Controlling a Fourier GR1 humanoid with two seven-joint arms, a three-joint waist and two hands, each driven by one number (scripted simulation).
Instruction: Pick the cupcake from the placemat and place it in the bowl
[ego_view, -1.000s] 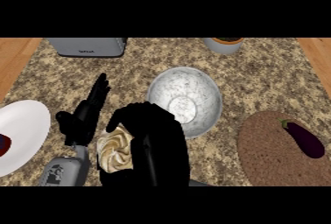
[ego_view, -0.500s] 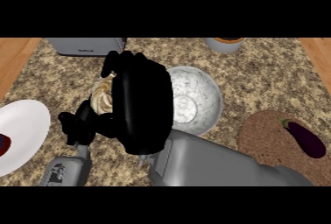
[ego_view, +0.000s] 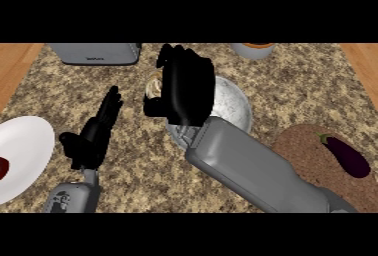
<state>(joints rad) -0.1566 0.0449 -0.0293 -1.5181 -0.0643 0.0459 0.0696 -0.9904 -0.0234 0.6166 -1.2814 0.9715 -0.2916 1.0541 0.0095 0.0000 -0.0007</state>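
My one view looks steeply down from my head, close over the speckled granite counter (ego_view: 295, 85); my grey forearms enter from below.

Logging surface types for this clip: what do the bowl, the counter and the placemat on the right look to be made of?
The bowl looks like marble: whitish grey, with darker veins. The counter looks like polished granite, speckled tan and brown, though it could be laminate. The placemat looks woven or coarse fabric: matte brown with a fine grainy texture. An eggplant lies on it.
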